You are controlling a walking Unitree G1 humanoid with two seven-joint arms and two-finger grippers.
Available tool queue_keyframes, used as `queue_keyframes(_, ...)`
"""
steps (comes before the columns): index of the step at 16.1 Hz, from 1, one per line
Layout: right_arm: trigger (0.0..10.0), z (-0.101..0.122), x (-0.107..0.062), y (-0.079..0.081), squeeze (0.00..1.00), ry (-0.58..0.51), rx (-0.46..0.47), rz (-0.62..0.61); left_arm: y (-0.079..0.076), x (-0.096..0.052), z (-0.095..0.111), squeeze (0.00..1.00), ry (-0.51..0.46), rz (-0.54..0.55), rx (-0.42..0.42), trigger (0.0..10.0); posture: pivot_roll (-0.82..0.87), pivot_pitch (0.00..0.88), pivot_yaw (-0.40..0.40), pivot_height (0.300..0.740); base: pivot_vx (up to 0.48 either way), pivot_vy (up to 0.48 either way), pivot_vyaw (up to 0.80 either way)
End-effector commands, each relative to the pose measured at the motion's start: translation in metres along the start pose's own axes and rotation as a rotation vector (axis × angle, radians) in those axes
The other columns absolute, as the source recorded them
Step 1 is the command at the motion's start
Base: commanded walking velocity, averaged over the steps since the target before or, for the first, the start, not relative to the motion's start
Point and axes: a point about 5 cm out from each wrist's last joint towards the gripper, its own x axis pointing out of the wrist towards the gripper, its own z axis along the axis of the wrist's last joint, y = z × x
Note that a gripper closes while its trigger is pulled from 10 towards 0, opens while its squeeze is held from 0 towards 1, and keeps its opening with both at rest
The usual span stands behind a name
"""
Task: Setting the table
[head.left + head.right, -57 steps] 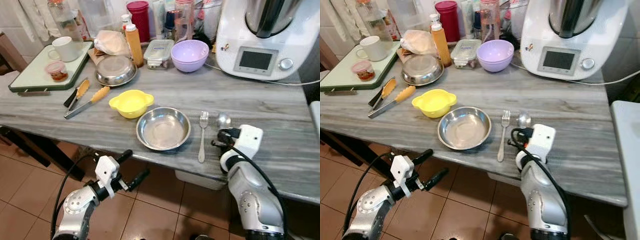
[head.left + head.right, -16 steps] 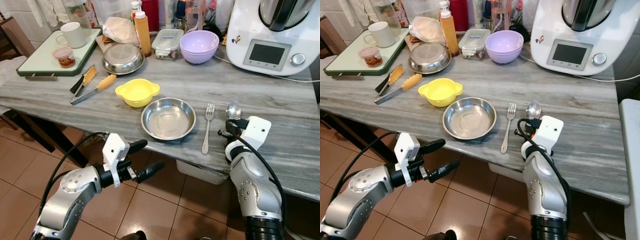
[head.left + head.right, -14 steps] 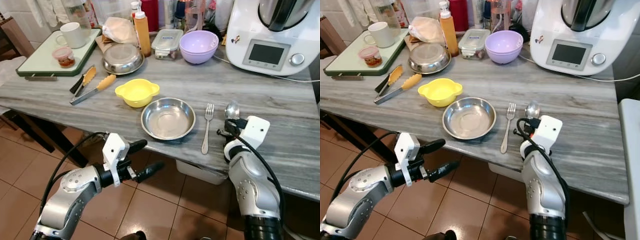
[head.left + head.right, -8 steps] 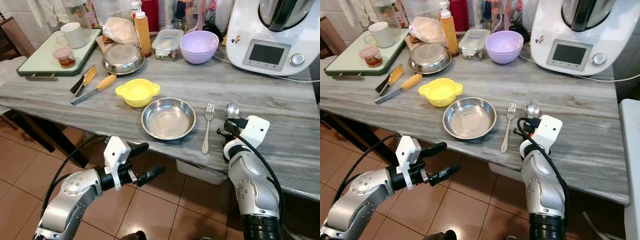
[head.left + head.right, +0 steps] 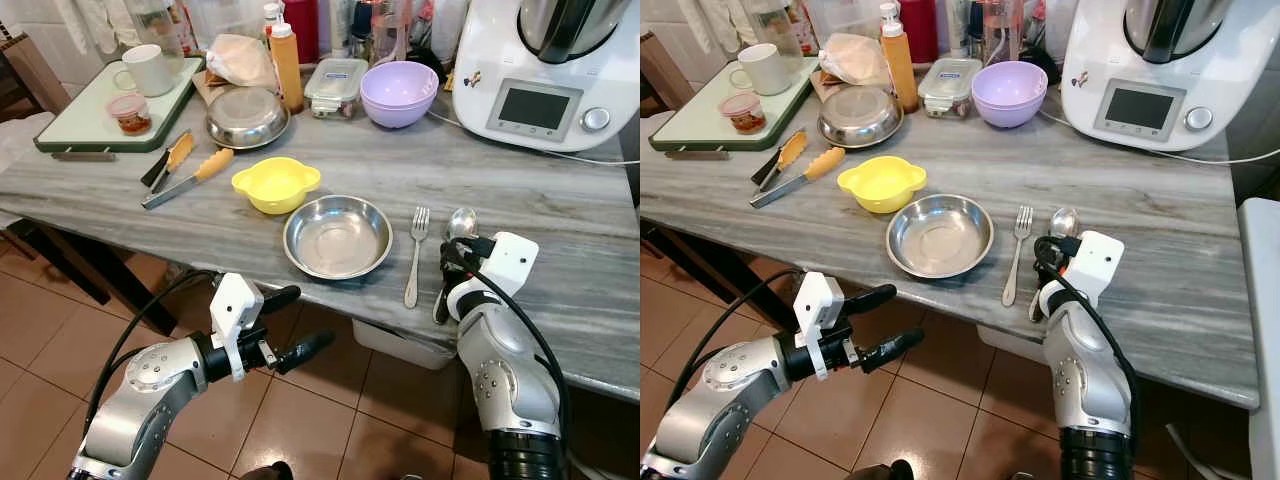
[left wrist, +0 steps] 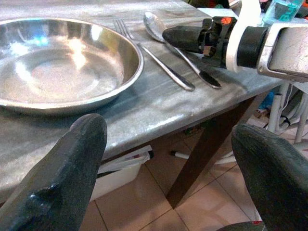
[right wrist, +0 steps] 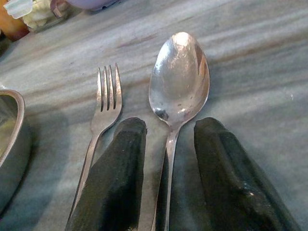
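Right wrist view shows the right end effector (image 7: pixel 166 178) spread astride the spoon (image 7: pixel 179 84) lying on the bench (image 5: pixel 560 230) beside the fork (image 5: pixel 414 255); placing seems finished, so next is a clean withdrawal.

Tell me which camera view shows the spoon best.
The right wrist view: the spoon lies close up, bowl sharp, its handle running between the right gripper's open jaws. The left wrist view shows it whole but small, beside the fork. In the eye views, mostly just its bowl shows; the gripper hides the handle.
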Motion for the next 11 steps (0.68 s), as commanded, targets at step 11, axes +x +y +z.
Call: queue_keyframes(11,10.0,0.081,-0.018,0.051,1.0,-0.424,-0.33,0.215,0.004,0.004,0.016,0.0,-0.021,0.017,0.032,10.0,-0.04,0.108,0.091,0.74,0.0,0.0,0.0)
